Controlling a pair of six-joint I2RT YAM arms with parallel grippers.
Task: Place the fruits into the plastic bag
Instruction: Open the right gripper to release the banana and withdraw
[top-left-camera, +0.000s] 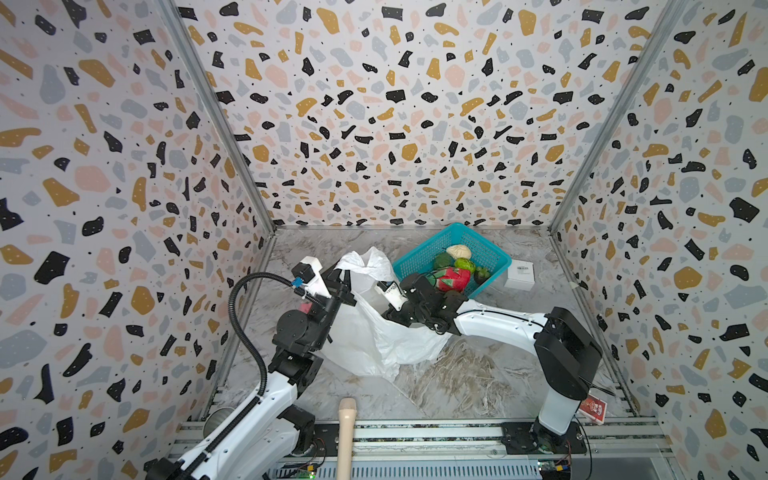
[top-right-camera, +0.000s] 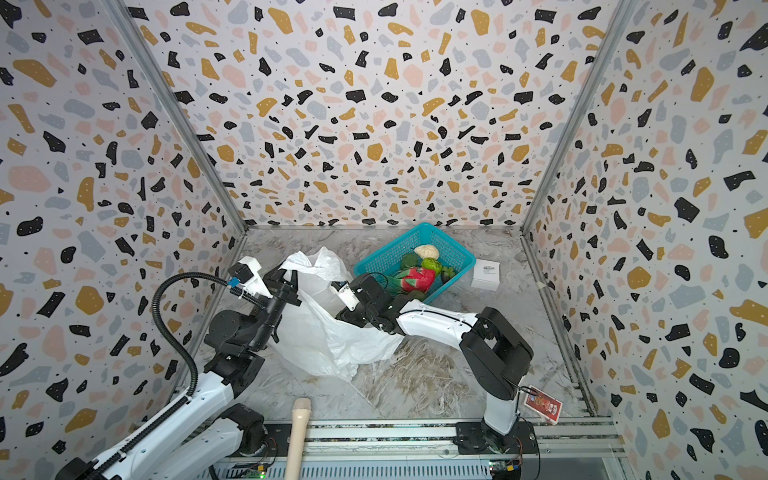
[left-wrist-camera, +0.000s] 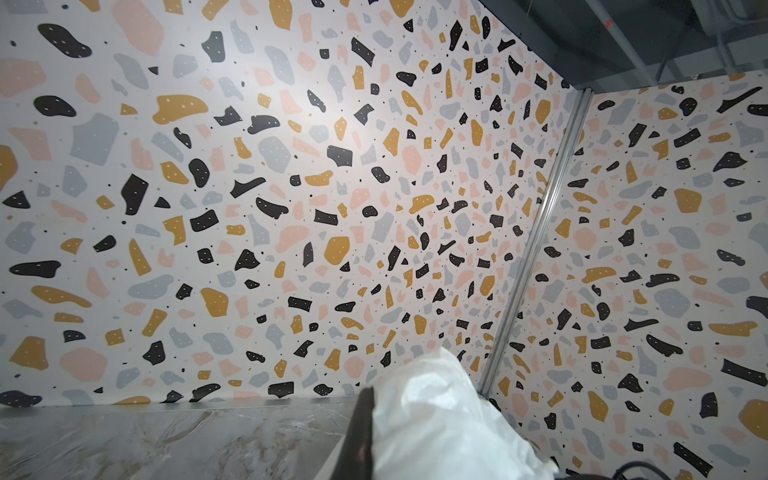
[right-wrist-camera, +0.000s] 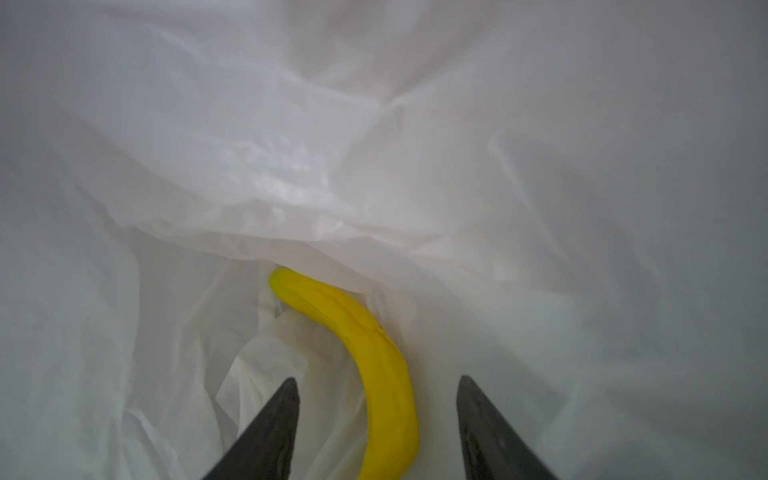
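Left jaws: clenched on the top edge of the plastic bag (top-left-camera: 365, 332). We see them in both top views holding that edge up off the bench (top-left-camera: 478, 374). In the left wrist view the white bag sits right against them.
Plastic bag: it hangs from the left jaws and spreads down onto the bench. Its mouth faces the right jaws.
Right jaws: reached in through the bag's mouth, spread apart and released. Nothing is pinched between them.
Banana (right-wrist-camera: 374, 353): it lies on the bag's inner wall between the right jaws. As far as we can see it touches neither, and its tip points away from them, deeper into the bag.
Teal basket (top-left-camera: 415, 255): it stands just behind the right jaws and well apart from the left jaws. In it we see the dragon fruit (top-left-camera: 454, 279), the cream lumpy piece (top-left-camera: 458, 251), a green round one (top-left-camera: 464, 264) and a dark green one (top-left-camera: 443, 261). Other small dark pieces are partly hidden.
White box (top-left-camera: 520, 274): it lies beside the basket, on the side away from both jaws, and is not part of the job.
Done: we judge one fruit delivered, the banana.
Left: every fruit in the basket has yet to go into the bag. The task looks to be at an early stage.
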